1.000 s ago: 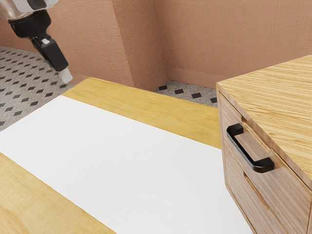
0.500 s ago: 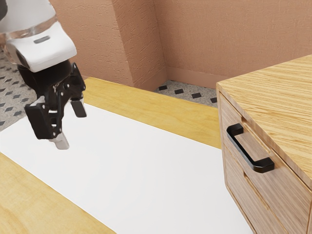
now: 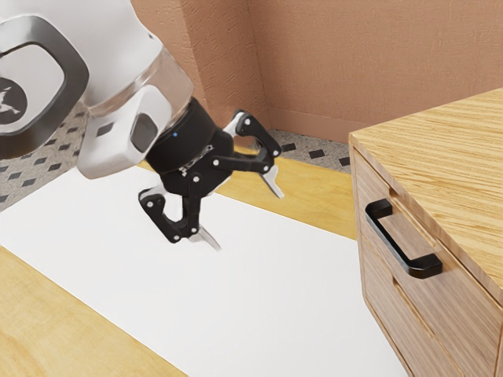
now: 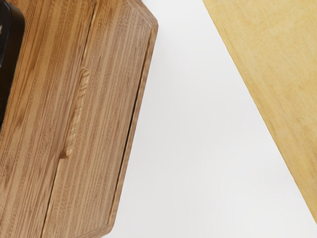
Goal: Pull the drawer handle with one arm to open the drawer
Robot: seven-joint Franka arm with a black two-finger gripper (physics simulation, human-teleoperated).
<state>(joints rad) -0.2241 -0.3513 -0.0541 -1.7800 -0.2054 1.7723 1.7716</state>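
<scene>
Since half a sec ago I've swung my arm toward the exterior view's right & turned the hand sideways. My pincer [image 3: 243, 215] hangs over the white mat [image 3: 259, 306], fingers [image 3: 273, 184] spread wide, holding nothing. The drawer handle [image 3: 402, 239] is well apart, further right on the cabinet [image 3: 448, 141] front.

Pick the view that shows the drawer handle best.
Exterior view: the handle shows whole there, a black bar with both ends and its mounts visible against the wood. The wrist view crops it to a black sliver cut off by the frame.
</scene>
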